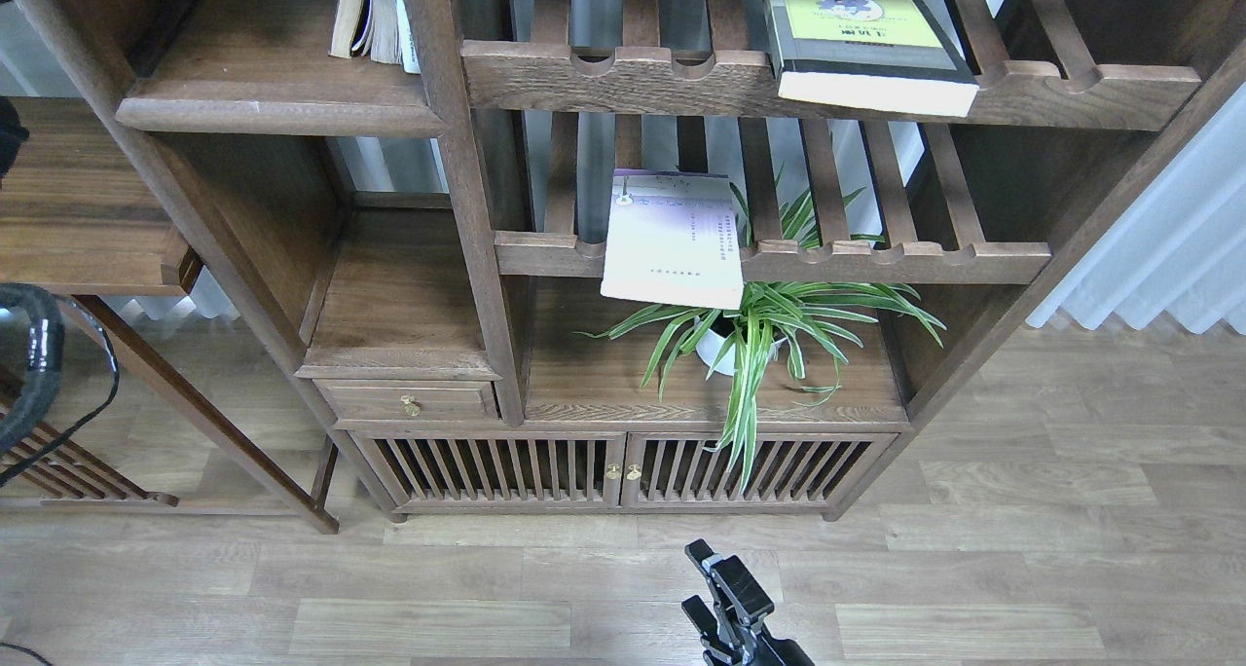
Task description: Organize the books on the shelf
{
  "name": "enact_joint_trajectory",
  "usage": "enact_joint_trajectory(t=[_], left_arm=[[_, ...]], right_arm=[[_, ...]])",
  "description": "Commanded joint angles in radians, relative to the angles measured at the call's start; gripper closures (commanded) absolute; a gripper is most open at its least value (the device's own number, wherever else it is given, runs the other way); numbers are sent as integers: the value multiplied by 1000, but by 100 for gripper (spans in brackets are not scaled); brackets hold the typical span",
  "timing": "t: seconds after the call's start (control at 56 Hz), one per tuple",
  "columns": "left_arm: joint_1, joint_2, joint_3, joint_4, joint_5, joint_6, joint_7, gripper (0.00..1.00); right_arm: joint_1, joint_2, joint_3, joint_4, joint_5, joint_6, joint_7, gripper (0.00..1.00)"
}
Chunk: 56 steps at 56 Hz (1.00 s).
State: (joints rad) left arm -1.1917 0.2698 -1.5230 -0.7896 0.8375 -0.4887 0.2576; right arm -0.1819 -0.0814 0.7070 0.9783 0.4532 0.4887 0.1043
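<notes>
So the yellow-green book (861, 43) with the dark border lies flat on the upper slatted rack (827, 87), over toward that rack's right half, its pale page edge hanging a bit past the notched front rail. The lavender-white paperback (672, 238) lies flat on the lower slatted rack (779, 257), left of center, and its front end sticks out over the rail too. Right under it a spider plant (769, 330) in a white pot sits on the board above the slatted cabinet doors (623, 469).

The solid shelf (277, 82) is up at the top left of the bookcase, with a few books standing (372, 14) at its right end against the post. No red paperback in view.

Right gripper (722, 588) pokes up from the bottom edge over the wood floor (1022, 549), fingers a little apart and holding nothing. Left gripper isn't in view, just some black arm and cable (39, 374) at the left edge.
</notes>
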Motion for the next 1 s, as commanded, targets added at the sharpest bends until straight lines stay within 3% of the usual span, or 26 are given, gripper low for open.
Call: enact_joint_trajectory(t=[0.0, 0.018, 0.036, 0.393, 0.572, 0.982], left_arm=[[35, -1, 6, 15, -38, 0, -122, 95], [37, 0, 15, 29, -46, 0, -156, 95], [35, -1, 20, 33, -46, 0, -162, 95], [-85, 12, 162, 179, -25, 0, -175, 95], [-129, 8, 184, 266, 31, 0, -253, 95], [-129, 3, 302, 325, 40, 0, -324, 95]], right_arm=[[-2, -15, 0, 8, 1, 0, 0, 1], [-5, -18, 0, 11, 1, 0, 0, 1], [-7, -20, 0, 11, 1, 0, 0, 1], [-13, -20, 0, 14, 1, 0, 2, 1], [-5, -18, 0, 20, 1, 0, 9, 1], [2, -20, 2, 20, 2, 0, 44, 1]])
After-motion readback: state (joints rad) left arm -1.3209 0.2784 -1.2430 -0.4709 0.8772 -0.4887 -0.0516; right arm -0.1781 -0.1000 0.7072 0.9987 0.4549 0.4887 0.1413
